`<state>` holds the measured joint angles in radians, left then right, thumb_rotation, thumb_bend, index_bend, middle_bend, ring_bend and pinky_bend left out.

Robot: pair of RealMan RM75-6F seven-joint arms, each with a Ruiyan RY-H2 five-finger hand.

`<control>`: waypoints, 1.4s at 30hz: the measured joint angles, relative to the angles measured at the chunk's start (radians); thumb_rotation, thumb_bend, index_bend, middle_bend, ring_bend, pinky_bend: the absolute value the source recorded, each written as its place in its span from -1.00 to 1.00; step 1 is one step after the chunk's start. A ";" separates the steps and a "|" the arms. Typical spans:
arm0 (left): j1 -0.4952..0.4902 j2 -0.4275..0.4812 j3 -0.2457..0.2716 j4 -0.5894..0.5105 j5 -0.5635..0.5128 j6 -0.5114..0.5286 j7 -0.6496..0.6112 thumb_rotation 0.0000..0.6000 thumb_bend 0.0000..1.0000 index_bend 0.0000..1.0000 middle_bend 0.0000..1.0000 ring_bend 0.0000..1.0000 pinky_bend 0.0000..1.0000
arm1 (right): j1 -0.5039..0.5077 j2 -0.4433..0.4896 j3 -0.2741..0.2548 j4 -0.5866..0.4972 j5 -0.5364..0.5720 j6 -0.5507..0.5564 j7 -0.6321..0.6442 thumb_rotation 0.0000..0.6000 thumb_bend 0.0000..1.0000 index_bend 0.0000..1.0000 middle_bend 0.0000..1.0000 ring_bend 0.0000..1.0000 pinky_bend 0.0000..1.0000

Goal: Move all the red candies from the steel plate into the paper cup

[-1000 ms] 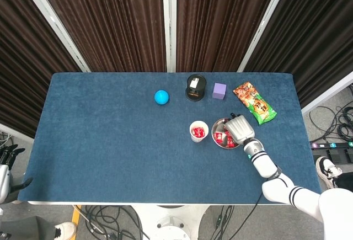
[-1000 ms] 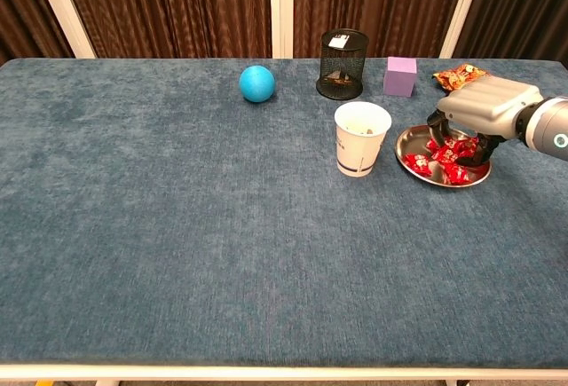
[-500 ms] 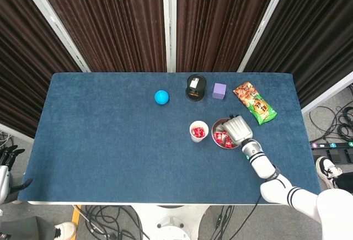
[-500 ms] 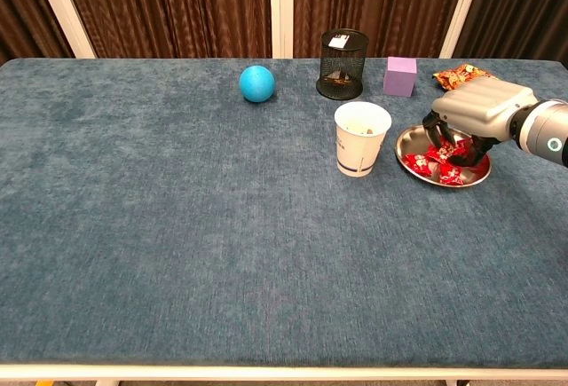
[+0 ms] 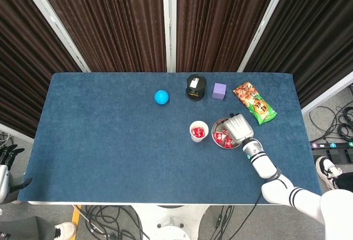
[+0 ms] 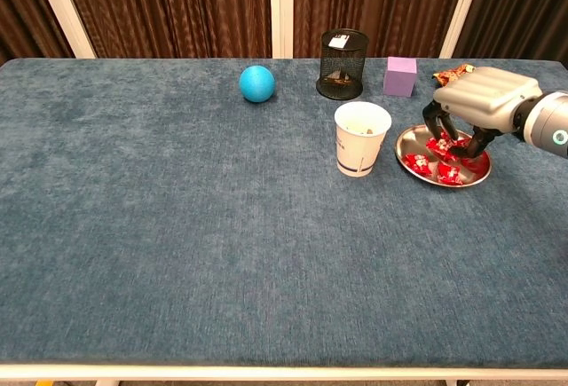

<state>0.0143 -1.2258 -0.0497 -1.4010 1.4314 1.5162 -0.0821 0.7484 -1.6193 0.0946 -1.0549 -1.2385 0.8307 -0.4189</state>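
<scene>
Your right hand [image 6: 475, 111] hovers over the steel plate [image 6: 410, 139], fingers curled and pinching a red candy [image 6: 459, 145]; paper cup [image 6: 361, 138] stands just beside.

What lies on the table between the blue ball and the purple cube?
The black mesh cup stands between the blue ball and the purple cube; both views show it.

— What sort of place is this?
— A lab or test room: dark curtains [image 5: 116, 19] hang behind the blue table [image 5: 110, 140], and loose cables [image 5: 110, 218] lie on the floor in front of it.
</scene>
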 measured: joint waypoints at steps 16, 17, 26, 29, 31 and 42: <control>0.000 0.022 -0.006 -0.031 0.006 0.015 0.020 1.00 -1.00 -0.43 -0.50 -0.72 -0.58 | 0.020 0.170 0.092 -0.322 -0.064 0.119 0.044 1.00 -0.12 0.41 0.07 -0.42 -0.06; 0.000 0.023 -0.006 -0.034 0.005 0.016 0.022 1.00 -1.00 -0.43 -0.50 -0.72 -0.58 | 0.030 0.183 0.103 -0.352 -0.064 0.118 0.042 1.00 -0.12 0.41 0.07 -0.42 -0.06; 0.007 0.028 -0.004 -0.039 0.005 0.022 0.023 1.00 -1.00 -0.43 -0.50 -0.72 -0.58 | 0.109 0.134 0.117 -0.344 -0.003 0.038 -0.036 1.00 -0.12 0.36 0.03 -0.42 -0.08; 0.007 0.029 -0.004 -0.040 0.003 0.022 0.022 1.00 -1.00 -0.43 -0.50 -0.72 -0.58 | 0.120 0.104 0.107 -0.315 0.015 0.025 -0.044 1.00 -0.12 0.32 0.00 -0.45 -0.10; 0.007 0.028 -0.005 -0.037 0.001 0.021 0.021 1.00 -1.00 -0.42 -0.50 -0.72 -0.58 | 0.123 0.094 0.101 -0.306 0.019 0.019 -0.042 1.00 -0.13 0.25 -0.04 -0.48 -0.13; 0.018 0.021 0.000 -0.030 0.005 0.033 0.016 1.00 -1.00 -0.43 -0.50 -0.72 -0.58 | 0.123 0.093 0.073 -0.321 0.038 0.019 -0.060 1.00 -0.53 -0.25 -0.22 -0.64 -0.21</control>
<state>0.0318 -1.2045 -0.0495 -1.4307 1.4366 1.5495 -0.0665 0.8717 -1.5266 0.1678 -1.3758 -1.2004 0.8496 -0.4791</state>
